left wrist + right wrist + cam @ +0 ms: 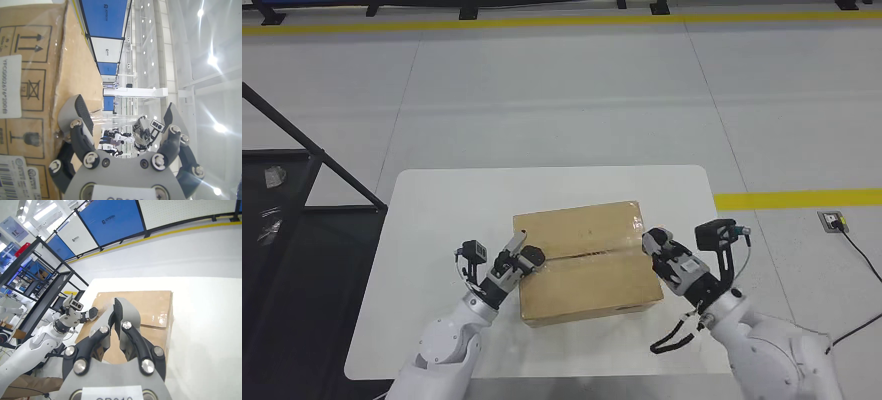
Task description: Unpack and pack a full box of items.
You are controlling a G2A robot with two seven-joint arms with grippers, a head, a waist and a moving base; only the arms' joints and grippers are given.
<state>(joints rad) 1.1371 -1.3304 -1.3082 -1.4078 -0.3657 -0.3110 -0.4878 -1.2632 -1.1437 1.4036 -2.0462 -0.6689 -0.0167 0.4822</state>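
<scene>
A closed brown cardboard box (587, 265), the clear tape being pulled up off its top seam, lies in the middle of the white table (442, 230). My left gripper (525, 252) is at the box's left end and stands open. In the left wrist view one of its fingers (83, 111) rests at the top edge of the box (37, 75) by the tape, while the other is in the air. My right gripper (654, 242) is at the box's right end. In the right wrist view the right gripper (115, 302) is shut on the tape, above the box (151, 308).
A black metal rack (282, 200) stands off the table's left side, also seen as the rack (47, 285) in the right wrist view. Bare table (208, 313) surrounds the box on every side. A yellow floor line (802, 198) runs off to the right.
</scene>
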